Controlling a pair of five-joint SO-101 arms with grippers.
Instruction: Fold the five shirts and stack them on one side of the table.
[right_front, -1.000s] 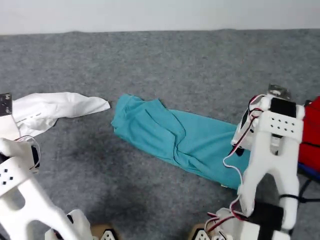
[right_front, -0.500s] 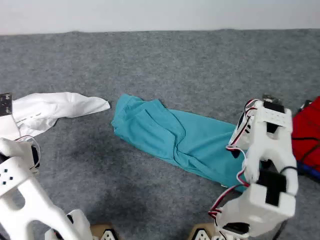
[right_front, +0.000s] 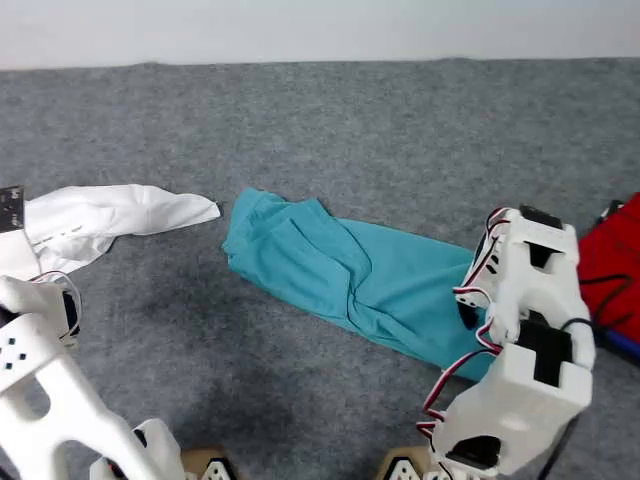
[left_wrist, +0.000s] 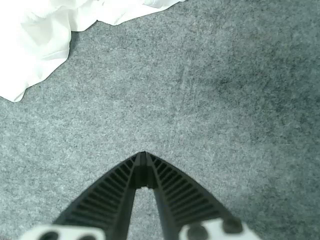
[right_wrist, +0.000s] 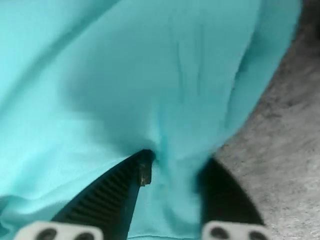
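A teal shirt (right_front: 350, 275) lies crumpled and stretched slantwise across the middle of the grey table. My right arm (right_front: 525, 300) stands over its near right end. In the right wrist view my right gripper (right_wrist: 177, 165) is open and pressed down into the teal shirt (right_wrist: 150, 75), with a bunch of cloth between its fingers. A white shirt (right_front: 100, 220) lies at the left edge. My left gripper (left_wrist: 145, 157) is shut with nothing in it, hanging over bare carpet a little way from the white shirt (left_wrist: 40, 30).
A red shirt (right_front: 612, 270) is heaped at the right edge behind the right arm, with a blue edge (right_front: 620, 345) showing under it. The left arm's white body (right_front: 40, 380) takes up the near left corner. The grey felt surface (right_front: 330, 130) stretches bare toward the far wall.
The right arm has folded down and come nearer, lowering its gripper onto the teal shirt's right end. The left arm and the shirts have stayed put.
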